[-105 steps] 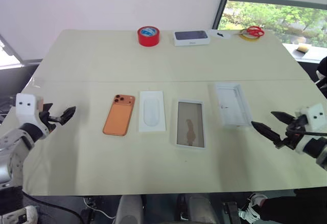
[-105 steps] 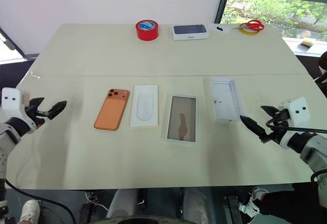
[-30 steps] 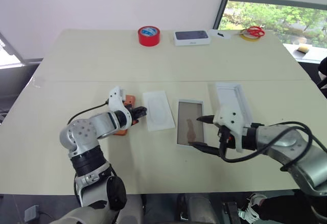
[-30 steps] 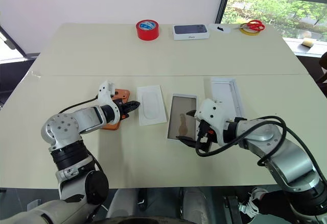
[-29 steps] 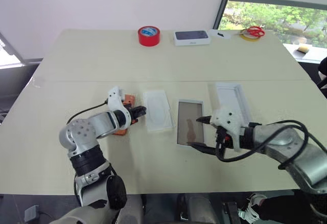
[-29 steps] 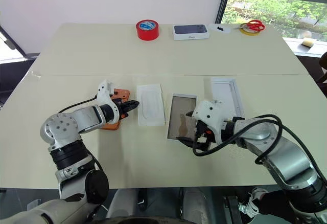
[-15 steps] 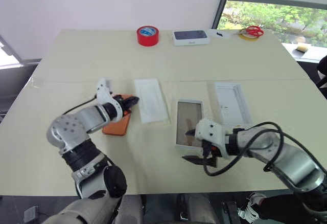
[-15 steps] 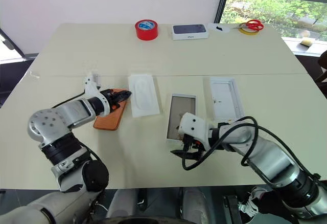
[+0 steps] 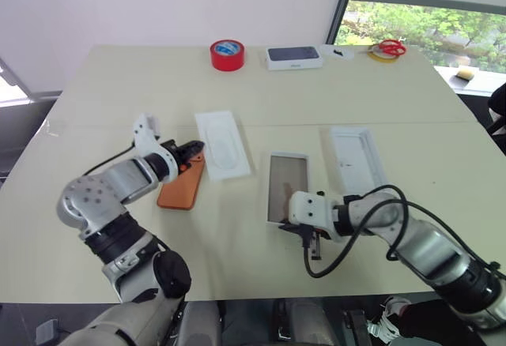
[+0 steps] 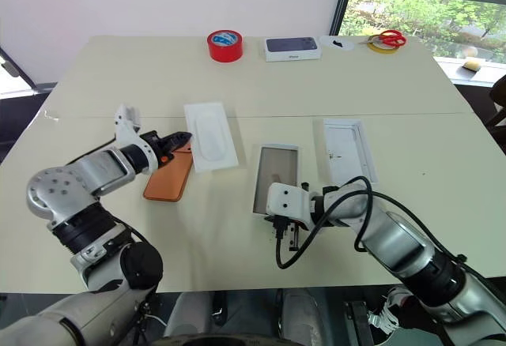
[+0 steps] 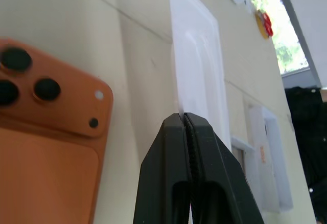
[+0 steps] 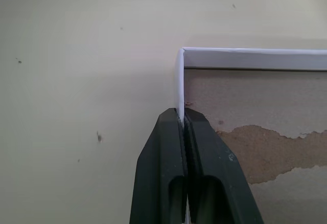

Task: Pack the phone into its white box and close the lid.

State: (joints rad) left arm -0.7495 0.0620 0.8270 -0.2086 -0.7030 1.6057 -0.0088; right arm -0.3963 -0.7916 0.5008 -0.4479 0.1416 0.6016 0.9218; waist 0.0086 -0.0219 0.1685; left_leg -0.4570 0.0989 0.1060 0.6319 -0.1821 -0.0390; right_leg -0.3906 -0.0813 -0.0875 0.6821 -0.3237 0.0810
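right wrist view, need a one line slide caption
Right gripper shut on the thin rim of the white box, near a corner, brownish inside showing.

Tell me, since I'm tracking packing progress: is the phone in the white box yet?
Not yet. The phone lies camera-side up on the table, left of the insert; the white box holds nothing.

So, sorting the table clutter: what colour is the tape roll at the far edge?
Red, with a blue and white inner label; the tape roll shows best in the left eye view.
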